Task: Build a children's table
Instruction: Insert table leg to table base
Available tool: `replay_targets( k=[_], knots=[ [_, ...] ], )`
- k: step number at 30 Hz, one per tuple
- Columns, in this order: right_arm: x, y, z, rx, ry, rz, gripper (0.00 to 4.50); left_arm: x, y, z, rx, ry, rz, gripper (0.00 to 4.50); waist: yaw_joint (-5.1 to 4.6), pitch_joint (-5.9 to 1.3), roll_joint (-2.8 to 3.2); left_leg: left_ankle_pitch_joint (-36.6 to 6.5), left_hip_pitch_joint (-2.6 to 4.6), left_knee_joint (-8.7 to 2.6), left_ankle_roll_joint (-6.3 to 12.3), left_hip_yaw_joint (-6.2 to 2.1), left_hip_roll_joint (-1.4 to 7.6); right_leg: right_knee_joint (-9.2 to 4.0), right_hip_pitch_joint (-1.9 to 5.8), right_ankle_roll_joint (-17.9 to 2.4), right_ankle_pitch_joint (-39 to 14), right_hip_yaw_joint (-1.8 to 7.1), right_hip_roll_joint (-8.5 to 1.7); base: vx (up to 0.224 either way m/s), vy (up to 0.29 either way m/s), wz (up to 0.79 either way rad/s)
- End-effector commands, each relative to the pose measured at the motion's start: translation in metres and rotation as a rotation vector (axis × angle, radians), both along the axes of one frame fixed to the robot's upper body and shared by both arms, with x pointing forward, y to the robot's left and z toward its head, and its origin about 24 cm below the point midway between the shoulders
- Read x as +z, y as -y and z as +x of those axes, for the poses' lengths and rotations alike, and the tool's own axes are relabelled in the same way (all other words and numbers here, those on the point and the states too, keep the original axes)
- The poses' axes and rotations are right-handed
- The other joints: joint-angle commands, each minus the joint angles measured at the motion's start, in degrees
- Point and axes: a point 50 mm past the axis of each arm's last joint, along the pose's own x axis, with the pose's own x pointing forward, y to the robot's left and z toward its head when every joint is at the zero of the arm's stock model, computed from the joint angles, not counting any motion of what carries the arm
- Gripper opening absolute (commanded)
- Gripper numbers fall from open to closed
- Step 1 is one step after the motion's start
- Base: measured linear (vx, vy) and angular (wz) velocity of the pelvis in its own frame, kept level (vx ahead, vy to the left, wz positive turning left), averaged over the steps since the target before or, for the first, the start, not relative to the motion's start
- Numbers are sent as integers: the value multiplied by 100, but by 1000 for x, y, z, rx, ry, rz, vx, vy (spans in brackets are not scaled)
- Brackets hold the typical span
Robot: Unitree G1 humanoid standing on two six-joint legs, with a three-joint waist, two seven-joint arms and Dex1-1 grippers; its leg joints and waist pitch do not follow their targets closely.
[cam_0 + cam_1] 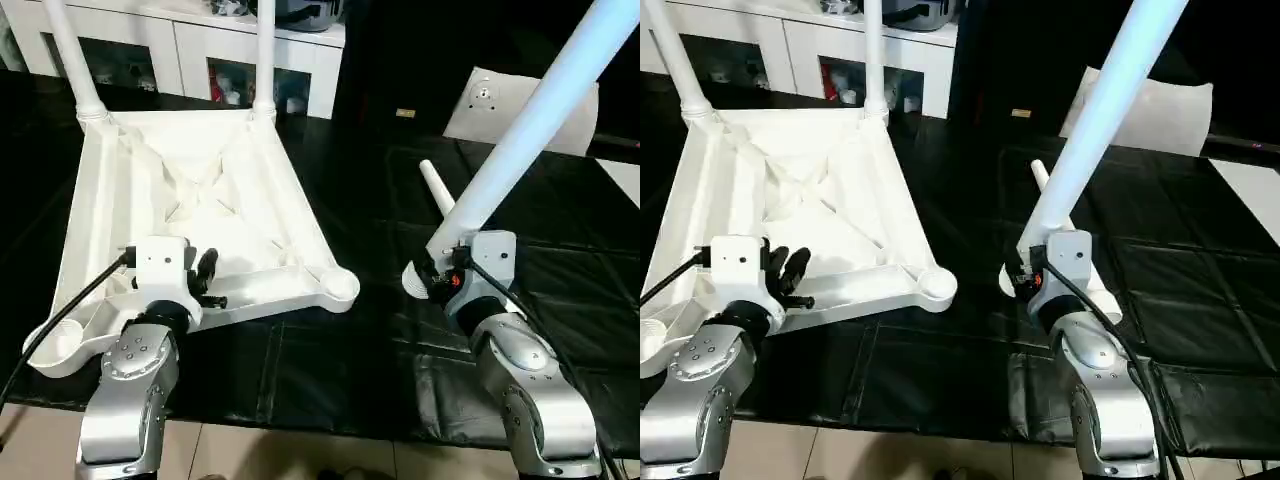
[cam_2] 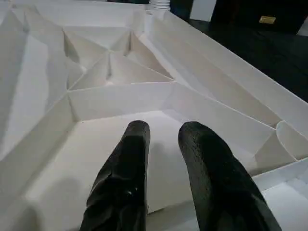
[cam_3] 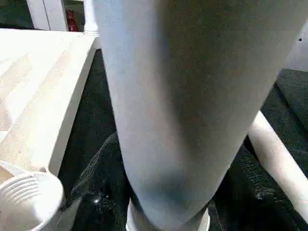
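Upturned table top [image 1: 200, 190] on black mat at left, two legs in far sockets, left gripper [image 1: 205, 272] slightly parted above its near rim, right gripper [image 1: 1025, 275] clamped on tilted leg [image 1: 530, 130], spare leg [image 1: 437, 187] lying behind

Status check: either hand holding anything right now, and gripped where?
Right hand holds a long tapered white plastic leg near its thick threaded end, the leg slanting up. Left hand holds nothing; its fingers sit open over the upturned white ribbed tabletop.

Smooth white plastic table top [image 1: 200, 190] and legs [image 1: 530, 130]; glossy black sheet on the work table.
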Motion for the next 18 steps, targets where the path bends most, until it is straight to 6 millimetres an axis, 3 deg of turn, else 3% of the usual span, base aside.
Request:
replay_targets(
  k=[1, 18],
  knots=[
    [6, 4, 0, -15, 21, -13, 188, 3, 4, 0, -12, 8, -2, 132, 1, -304, 88, -1374, 8, -393, 279, -85, 279, -521, 253, 4, -2465, 335, -508, 0, 0, 0],
    [6, 4, 0, -15, 21, -13, 188, 3, 4, 0, -12, 8, -2, 132, 1, -306, 92, -1344, 10, -395, 280, -89, 286, -510, 258, -23, -2401, 335, -504, 0, 0, 0]
  ],
)
